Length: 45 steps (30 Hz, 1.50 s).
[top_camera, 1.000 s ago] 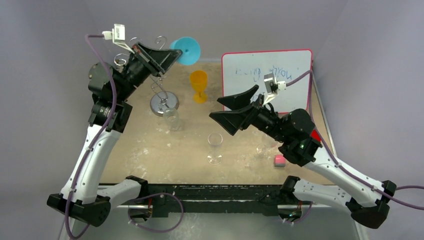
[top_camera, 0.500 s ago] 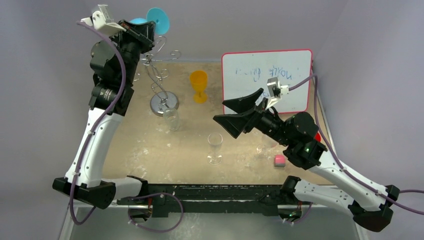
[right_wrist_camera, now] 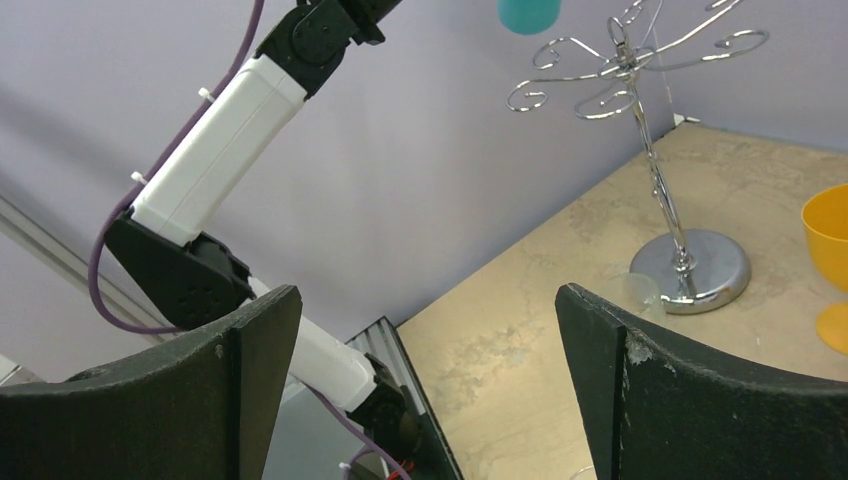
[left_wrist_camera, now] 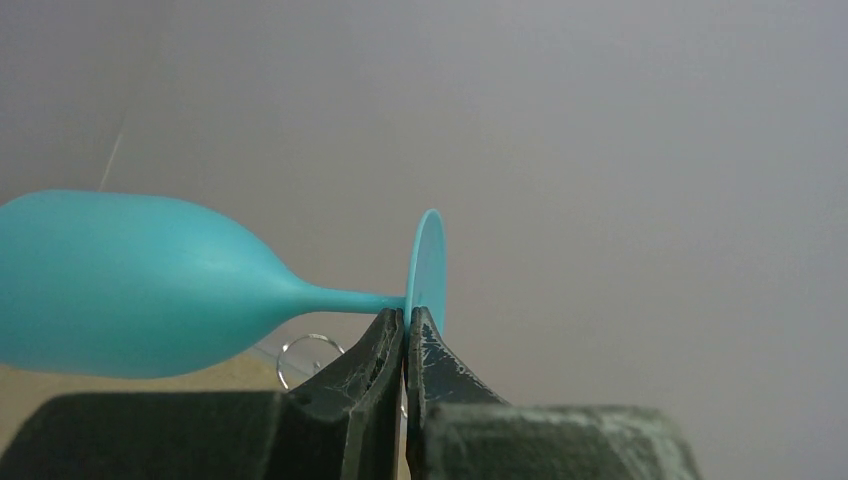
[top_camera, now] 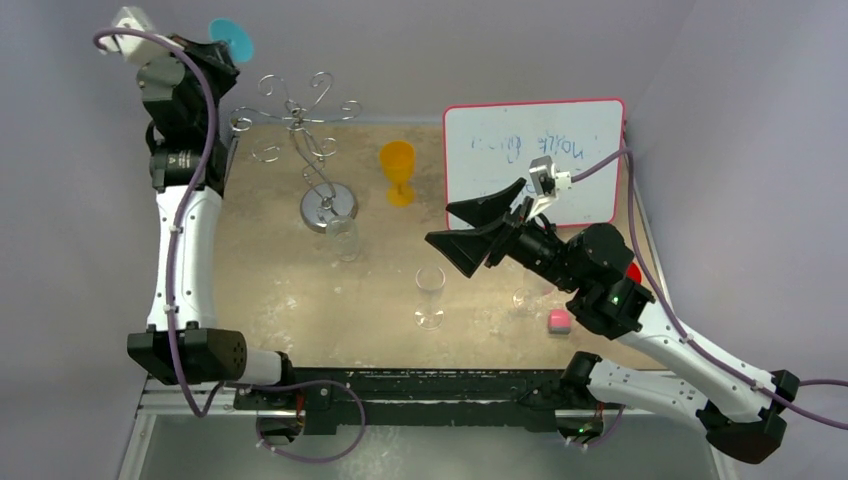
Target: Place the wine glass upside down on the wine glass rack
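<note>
My left gripper [top_camera: 218, 52] is shut on the foot of a teal wine glass [top_camera: 232, 40], held high at the far left, up and to the left of the wine glass rack [top_camera: 300, 115]. In the left wrist view the fingertips [left_wrist_camera: 407, 318] pinch the round foot, and the bowl [left_wrist_camera: 130, 285] points left. The rack is a silver wire tree with curled arms and a round shiny base [top_camera: 328, 207]. The right wrist view shows the rack [right_wrist_camera: 640, 90] with the teal bowl [right_wrist_camera: 528, 14] above and to its left. My right gripper [top_camera: 468, 225] is open and empty over mid-table.
An orange goblet [top_camera: 397, 170] stands right of the rack base. A clear tumbler [top_camera: 343, 238] is next to the base and a clear stemmed glass [top_camera: 430, 295] stands mid-table. A whiteboard [top_camera: 535, 150] lies at the back right, with a pink block [top_camera: 559, 320] near the right arm.
My left arm has swung up and to the left with the teal glass, away from the rack's arms. The right gripper has shifted slightly and stays open.
</note>
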Each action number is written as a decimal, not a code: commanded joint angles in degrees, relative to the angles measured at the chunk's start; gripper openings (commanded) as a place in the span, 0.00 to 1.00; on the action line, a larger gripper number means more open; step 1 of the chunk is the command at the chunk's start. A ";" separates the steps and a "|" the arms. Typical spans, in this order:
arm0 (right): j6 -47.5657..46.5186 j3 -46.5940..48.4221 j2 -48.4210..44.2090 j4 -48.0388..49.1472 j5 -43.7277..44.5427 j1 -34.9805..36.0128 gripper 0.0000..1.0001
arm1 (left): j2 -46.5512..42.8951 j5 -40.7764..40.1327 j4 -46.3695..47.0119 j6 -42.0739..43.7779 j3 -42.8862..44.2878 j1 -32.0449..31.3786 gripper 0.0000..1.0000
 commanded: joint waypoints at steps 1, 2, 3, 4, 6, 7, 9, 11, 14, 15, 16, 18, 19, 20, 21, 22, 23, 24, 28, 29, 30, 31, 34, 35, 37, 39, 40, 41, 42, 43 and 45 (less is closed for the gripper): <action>-1.02 2.69 -0.51 -0.25 -0.30 0.06 1.00 | 1.26 9.83 7.88 -10.30 -1.21 7.38 0.00; -1.15 2.91 -0.59 -0.62 -0.08 0.11 1.00 | 1.76 11.32 9.10 -12.46 -1.91 8.38 0.00; -1.29 3.13 -0.74 -0.90 0.17 0.11 1.00 | 2.25 12.81 9.95 -14.62 -2.36 9.30 0.00; -1.41 3.34 -0.79 -1.18 0.43 0.11 1.00 | 2.81 14.24 10.59 -16.22 -2.63 9.87 0.00; -1.49 3.47 -0.94 -1.21 0.82 0.12 1.00 | 3.96 17.08 11.57 -17.78 -2.78 10.30 0.00; -1.53 3.36 -0.99 -1.05 0.98 0.12 1.00 | 4.45 18.08 11.42 -18.37 -2.96 10.47 0.00; -1.51 3.09 -0.92 -0.67 0.98 0.12 1.00 | 4.88 19.76 10.97 -19.37 -3.92 10.78 0.00; -1.43 2.83 -0.83 -0.49 0.77 0.12 1.00 | 4.81 21.30 11.25 -20.22 -5.39 11.11 0.00; -1.34 2.64 -0.68 -0.59 0.56 0.06 1.00 | 5.16 22.84 10.74 -20.79 -6.21 11.35 0.00; -1.34 2.64 -0.69 -0.74 0.55 0.09 1.00 | 5.33 23.40 10.52 -20.98 -6.30 11.38 0.00; -1.38 2.68 -0.71 -1.01 0.60 0.11 1.00 | 5.47 23.83 10.16 -21.13 -6.29 11.53 0.00; -1.42 2.84 -0.94 -1.24 0.85 0.10 1.00 | 5.40 24.07 9.37 -21.23 -6.46 11.83 0.00; -1.54 2.86 -1.16 -1.18 1.02 0.12 1.00 | 5.36 24.09 9.01 -21.24 -6.53 12.00 0.00; -1.64 2.74 -1.32 -1.04 1.26 0.08 1.00 | 5.27 24.12 8.63 -21.23 -6.59 12.05 0.00; -1.68 2.62 -1.44 -0.88 1.48 0.11 1.00 | 5.23 24.03 8.24 -21.24 -6.76 12.14 0.00; -1.69 2.56 -1.41 -0.74 1.66 0.11 1.00 | 5.29 24.05 7.62 -21.31 -6.81 12.27 0.00; -1.69 2.44 -1.33 -0.73 1.76 0.07 1.00 | 5.43 24.46 6.92 -21.58 -6.82 12.57 0.00; -1.70 2.56 -1.20 -0.92 1.77 0.05 1.00 | 5.55 25.25 6.60 -22.02 -6.78 12.80 0.00; -1.47 2.99 -0.66 -1.20 1.31 0.11 1.00 | 5.24 26.06 5.55 -21.99 -7.22 12.90 0.00; -1.41 2.77 -0.74 -1.04 1.26 0.09 1.00 | 5.15 25.62 4.91 -21.95 -7.14 12.91 0.00; -1.22 2.43 -0.89 -0.77 1.26 0.09 1.00 | 5.05 25.24 3.99 -21.76 -6.90 13.00 0.00; -1.17 2.11 -1.14 -0.51 1.22 0.11 1.00 | 5.09 24.77 3.15 -21.55 -6.73 12.97 0.00; -1.20 1.89 -1.98 -0.66 1.71 0.07 1.00 | 5.04 24.12 2.54 -21.16 -6.73 13.17 0.00; -1.21 1.97 -2.17 -0.95 1.84 0.11 1.00 | 5.07 24.36 2.48 -21.15 -6.89 13.21 0.00; -1.29 2.21 -2.51 -1.79 2.00 0.11 1.00 | 4.86 24.65 2.56 -21.39 -7.30 13.36 0.00; -1.42 2.33 -2.97 -2.26 2.10 0.05 1.00 | 4.66 24.77 3.30 -22.06 -8.24 13.40 0.00; -1.49 2.33 -3.13 -2.30 2.20 0.11 1.00 | 4.66 24.83 3.49 -22.42 -8.56 13.36 0.00; -1.58 2.23 -3.34 -2.26 2.33 0.05 1.00 | 4.73 25.13 3.71 -22.87 -8.77 13.35 0.00; -1.60 2.05 -3.38 -2.14 2.42 0.11 1.00 | 5.00 25.50 3.93 -23.17 -8.83 13.39 0.00; -1.68 1.87 -3.60 -2.13 2.54 0.12 1.00 | 5.12 25.81 4.19 -23.37 -8.96 13.33 0.00; -1.76 1.50 -3.78 -2.40 2.57 0.07 1.00 | 5.23 26.29 5.06 -23.81 -9.39 13.34 0.00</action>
